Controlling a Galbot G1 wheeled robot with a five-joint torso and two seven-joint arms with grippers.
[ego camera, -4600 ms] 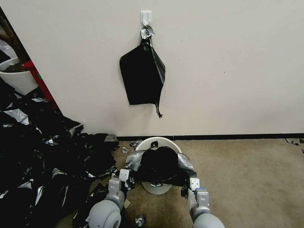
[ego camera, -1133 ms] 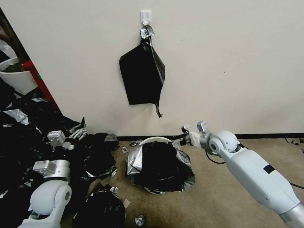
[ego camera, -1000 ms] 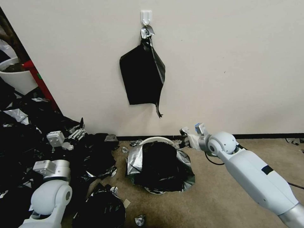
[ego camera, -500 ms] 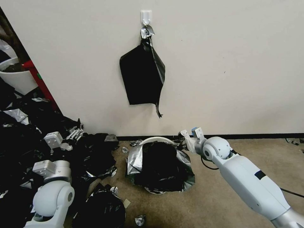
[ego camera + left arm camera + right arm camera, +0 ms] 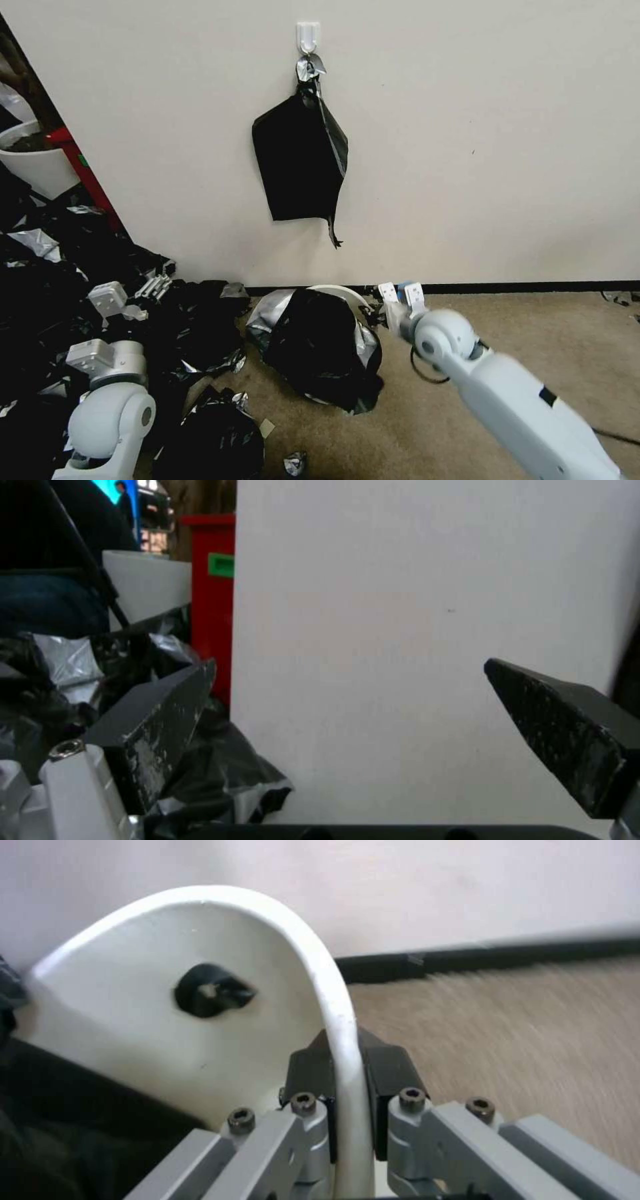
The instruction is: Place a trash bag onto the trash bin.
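cream-white round plastic trash bin [image 5: 343, 293] tilts on carpet beside the wall, glossy black film trash bag [image 5: 320, 347] draped over it, right gripper [image 5: 347, 1075] clamped on its rim, left gripper [image 5: 347, 720] open above the bag heap.

Trash bag [image 5: 320, 347] draped over tilted trash bin [image 5: 340, 292]; right tool [image 5: 393, 301] at bin's rim; left tool [image 5: 143, 288] above black film pile [image 5: 100, 320].

tan carpet floor [image 5: 533, 333] carries the trash bin [image 5: 340, 293] and heaped black film [image 5: 100, 320].
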